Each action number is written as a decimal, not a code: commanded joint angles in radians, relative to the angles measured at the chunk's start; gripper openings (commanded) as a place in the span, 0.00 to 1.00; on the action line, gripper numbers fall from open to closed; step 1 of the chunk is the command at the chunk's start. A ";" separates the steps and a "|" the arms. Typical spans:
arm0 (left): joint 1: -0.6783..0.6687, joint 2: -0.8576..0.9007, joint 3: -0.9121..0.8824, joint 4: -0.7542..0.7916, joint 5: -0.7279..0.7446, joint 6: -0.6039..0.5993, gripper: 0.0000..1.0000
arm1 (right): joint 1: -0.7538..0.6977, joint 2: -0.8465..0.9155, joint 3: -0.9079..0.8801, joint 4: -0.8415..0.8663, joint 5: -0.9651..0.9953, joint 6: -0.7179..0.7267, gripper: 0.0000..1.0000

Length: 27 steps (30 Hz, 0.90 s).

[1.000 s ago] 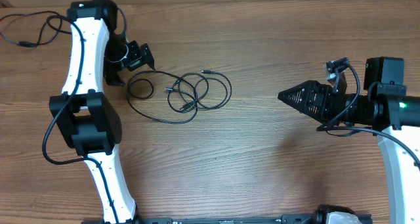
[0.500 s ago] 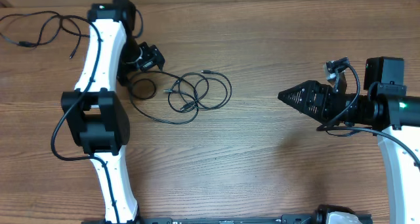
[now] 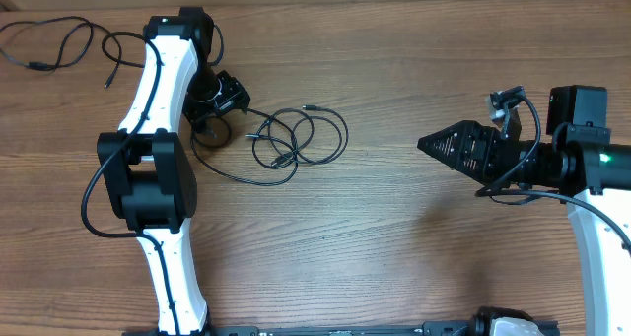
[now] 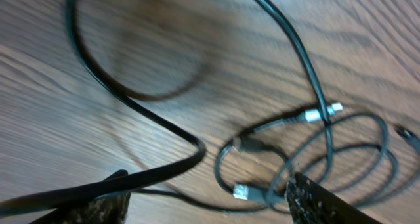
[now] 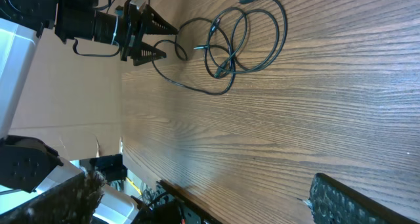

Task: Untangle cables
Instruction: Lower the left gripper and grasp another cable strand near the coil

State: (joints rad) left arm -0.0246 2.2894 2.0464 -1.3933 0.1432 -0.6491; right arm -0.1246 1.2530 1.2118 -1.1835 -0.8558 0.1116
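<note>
The cables (image 3: 291, 139) are thin black cords with small plug ends, lying in overlapping loops left of the table's middle. They also show in the right wrist view (image 5: 246, 40). My left gripper (image 3: 229, 107) is open and hovers low over the left end of the tangle. In the left wrist view one cord (image 4: 164, 127) runs across the left finger (image 4: 98, 207), and one of the silver plugs (image 4: 241, 192) shows between the fingers of my left gripper (image 4: 210, 204). My right gripper (image 3: 429, 144) is open and empty, well to the right of the cables; its fingers stand wide apart in its wrist view (image 5: 210, 204).
Another thin black cord (image 3: 49, 40) lies curled at the far left corner, behind the left arm (image 3: 148, 109). The table's front edge (image 5: 197, 86) and equipment beyond it show in the right wrist view.
My left arm has swung right and the left gripper has moved closer over the left loop of the cables. The right arm and the cables have not moved.
</note>
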 commanded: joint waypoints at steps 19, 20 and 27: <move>0.002 0.026 -0.020 0.196 -0.198 -0.009 0.47 | -0.003 0.000 0.025 0.003 0.003 0.000 1.00; 0.002 0.026 -0.020 0.198 -0.198 -0.010 0.47 | -0.003 0.000 0.025 0.003 0.003 0.000 1.00; 0.002 0.029 -0.046 0.241 -0.195 -0.012 0.47 | -0.003 0.000 0.025 0.003 0.003 0.000 1.00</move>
State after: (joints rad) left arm -0.0246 2.2951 2.0300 -1.1721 -0.0387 -0.6552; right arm -0.1246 1.2530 1.2118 -1.1831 -0.8562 0.1116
